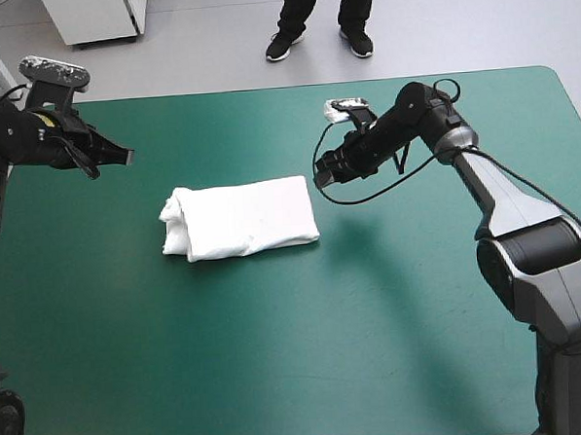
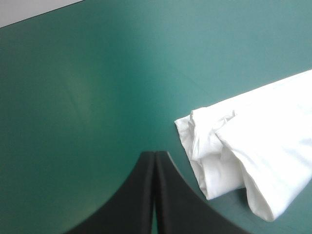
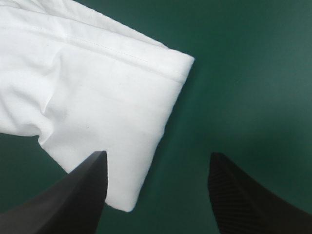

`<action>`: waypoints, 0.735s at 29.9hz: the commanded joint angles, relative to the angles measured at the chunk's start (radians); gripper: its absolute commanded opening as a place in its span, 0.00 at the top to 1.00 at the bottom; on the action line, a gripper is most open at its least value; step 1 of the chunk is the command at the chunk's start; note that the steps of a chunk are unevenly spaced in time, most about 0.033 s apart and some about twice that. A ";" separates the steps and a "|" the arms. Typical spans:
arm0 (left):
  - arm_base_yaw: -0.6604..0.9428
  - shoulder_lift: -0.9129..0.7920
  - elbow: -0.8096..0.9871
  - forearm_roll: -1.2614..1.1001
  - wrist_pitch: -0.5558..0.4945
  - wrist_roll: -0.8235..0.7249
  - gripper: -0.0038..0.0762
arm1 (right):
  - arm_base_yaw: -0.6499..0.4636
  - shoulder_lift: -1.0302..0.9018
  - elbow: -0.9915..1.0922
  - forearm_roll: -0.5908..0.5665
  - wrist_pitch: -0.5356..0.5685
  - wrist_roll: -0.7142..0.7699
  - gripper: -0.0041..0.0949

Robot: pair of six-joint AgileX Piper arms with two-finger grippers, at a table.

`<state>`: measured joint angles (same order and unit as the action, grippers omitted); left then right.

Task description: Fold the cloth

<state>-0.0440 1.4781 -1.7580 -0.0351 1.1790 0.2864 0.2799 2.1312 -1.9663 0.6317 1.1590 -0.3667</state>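
The white T-shirt point(image 1: 240, 218) lies as a folded bundle in the middle of the teal-green table. My left gripper point(image 1: 124, 156) hovers to the bundle's far left, its black fingers shut into one arch point(image 2: 154, 161), with nothing in them. In the left wrist view the T-shirt's rolled end point(image 2: 243, 151) lies ahead and to one side. My right gripper point(image 1: 319, 174) hangs just above the bundle's right edge. It is open point(image 3: 156, 163), and a folded corner of the T-shirt point(image 3: 87, 97) lies beneath and ahead of it, apart from the fingers.
The table's far edge point(image 1: 293, 85) runs close behind both arms. Bare teal-green cover point(image 1: 278, 355) spreads in front of the bundle toward the near edge.
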 commanded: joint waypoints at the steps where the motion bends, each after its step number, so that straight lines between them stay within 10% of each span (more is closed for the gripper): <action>1: -0.002 -0.042 -0.022 -0.003 -0.058 -0.012 0.96 | 0.013 -0.008 -0.018 0.101 -0.012 -0.022 0.38; 17: -0.002 -0.042 -0.011 0.005 -0.061 -0.014 0.96 | 0.095 0.095 -0.020 0.156 -0.032 -0.044 0.38; 22: -0.002 -0.048 -0.006 0.007 -0.060 -0.014 0.96 | 0.107 0.135 -0.020 0.150 -0.037 -0.032 0.54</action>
<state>-0.0440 1.4769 -1.7408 -0.0225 1.1722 0.2799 0.3764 2.2898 -1.9695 0.7557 1.1219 -0.3967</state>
